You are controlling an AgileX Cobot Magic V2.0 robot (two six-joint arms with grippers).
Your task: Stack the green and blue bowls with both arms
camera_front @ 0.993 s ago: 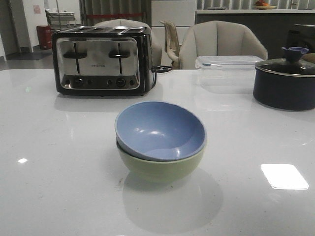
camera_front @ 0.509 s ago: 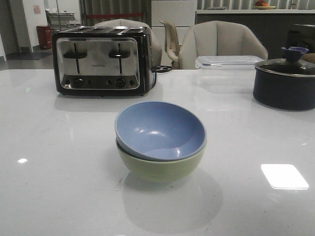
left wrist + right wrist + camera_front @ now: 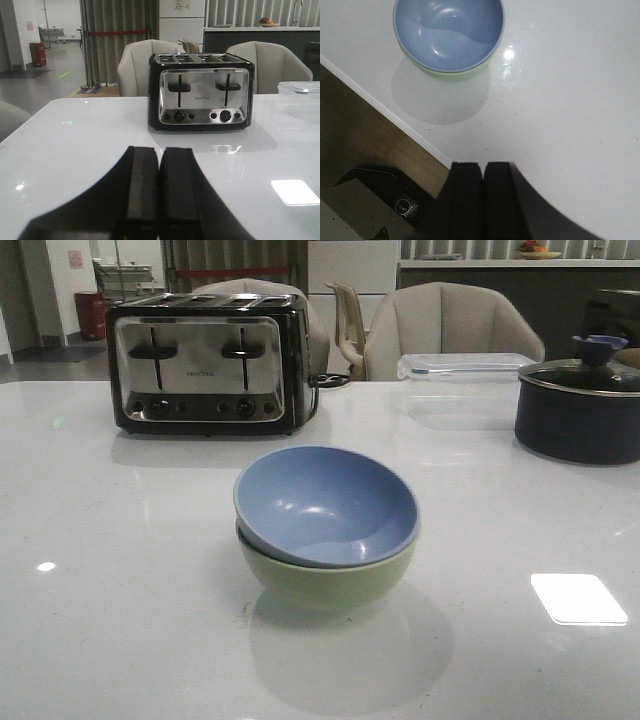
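The dusty blue bowl (image 3: 326,505) sits nested, a little tilted, inside the pale green bowl (image 3: 330,583) in the middle of the white table. Both show in the right wrist view, the blue bowl (image 3: 448,32) over a sliver of the green bowl (image 3: 451,75). My right gripper (image 3: 483,165) is shut and empty, well apart from the bowls, over the table's edge. My left gripper (image 3: 160,150) is shut and empty above bare table, facing the toaster. Neither arm shows in the front view.
A black and chrome toaster (image 3: 207,362) stands at the back left. A clear lidded box (image 3: 465,367) and a dark lidded pot (image 3: 581,407) stand at the back right. Chairs (image 3: 450,325) are behind the table. The table's edge and the floor (image 3: 365,135) show by my right gripper.
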